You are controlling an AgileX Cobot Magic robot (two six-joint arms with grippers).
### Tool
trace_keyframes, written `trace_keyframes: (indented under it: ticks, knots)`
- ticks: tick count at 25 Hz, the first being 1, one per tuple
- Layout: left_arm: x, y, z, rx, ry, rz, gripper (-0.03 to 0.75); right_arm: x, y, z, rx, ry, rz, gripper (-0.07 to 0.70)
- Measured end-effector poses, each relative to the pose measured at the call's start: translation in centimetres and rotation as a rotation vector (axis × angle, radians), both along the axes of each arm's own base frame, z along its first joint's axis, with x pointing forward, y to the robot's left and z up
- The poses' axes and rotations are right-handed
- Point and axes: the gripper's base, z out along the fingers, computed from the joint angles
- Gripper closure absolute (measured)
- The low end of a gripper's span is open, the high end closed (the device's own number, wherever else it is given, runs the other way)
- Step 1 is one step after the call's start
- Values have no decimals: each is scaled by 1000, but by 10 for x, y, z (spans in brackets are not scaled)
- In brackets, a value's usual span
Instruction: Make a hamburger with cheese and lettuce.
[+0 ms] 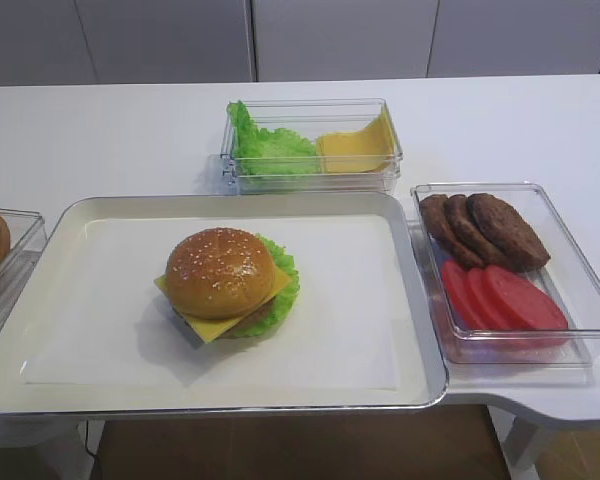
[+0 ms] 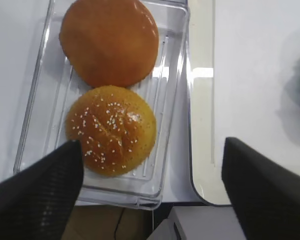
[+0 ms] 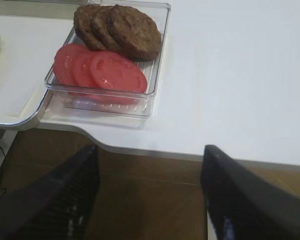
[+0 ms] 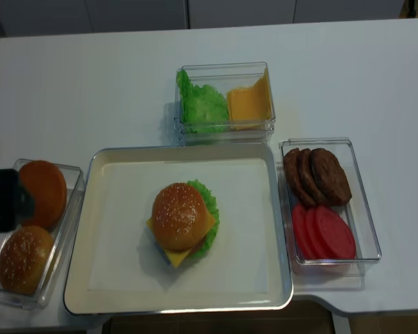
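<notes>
White table [image 4: 90, 90] carries metal tray [image 4: 80, 271], three clear bins — left [image 4: 59, 278], back [image 4: 226, 69], right [image 4: 366, 229].

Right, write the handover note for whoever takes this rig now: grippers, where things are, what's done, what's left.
Left gripper: open, empty, above the clear bun container.
Right gripper: open, empty, off the table edge near the clear patty-and-tomato container.
The sesame-bunned hamburger sits on the white metal tray; square yellow cheese and frilly green lettuce show under the bun.
Done: stack looks assembled.
Left: apparently nothing; check it.
</notes>
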Motion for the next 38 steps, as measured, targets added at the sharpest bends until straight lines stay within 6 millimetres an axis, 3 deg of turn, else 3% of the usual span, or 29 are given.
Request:
trace_keyframes:
  ticks: [11, 31, 38]
  knots:
    - [-53, -3, 14, 20, -6, -3, 73, 0, 0, 0, 0, 0, 0, 153]
    - [-170, -13, -12, 60, -347, -3, 73, 0, 0, 0, 0, 0, 0, 153]
    - [-193, -15, -14, 70, -461, -1, 73, 0, 0, 0, 0, 0, 0, 153]
